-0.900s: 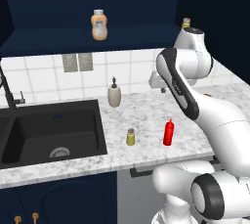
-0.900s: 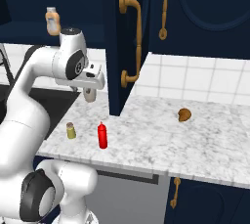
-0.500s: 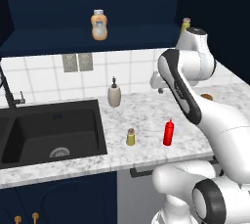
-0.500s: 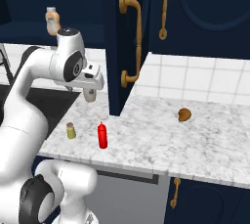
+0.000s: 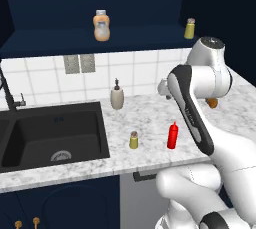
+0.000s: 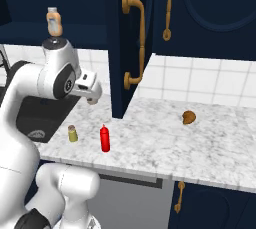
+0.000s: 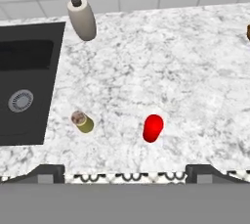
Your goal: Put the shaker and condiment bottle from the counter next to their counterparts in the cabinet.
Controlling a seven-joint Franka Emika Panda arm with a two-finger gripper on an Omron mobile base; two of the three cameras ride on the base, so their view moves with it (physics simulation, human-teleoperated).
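The shaker is seen standing upright on the marbled tabletop, near its front edge and just right of the black sink. The condiment bottle stands upright to the shaker's right, apart from it and equally near the front edge. In the hand view both are seen from above, the shaker left of the condiment bottle, with the beige pump dispenser farther back by the tiled wall. In the cabinet recess, the orange-beige bottle and the pale yellow shaker are set well apart on the shelf. The gripper is held above the tabletop, well clear of both items; its 2 fingertips are spread wide and nothing is held between them.
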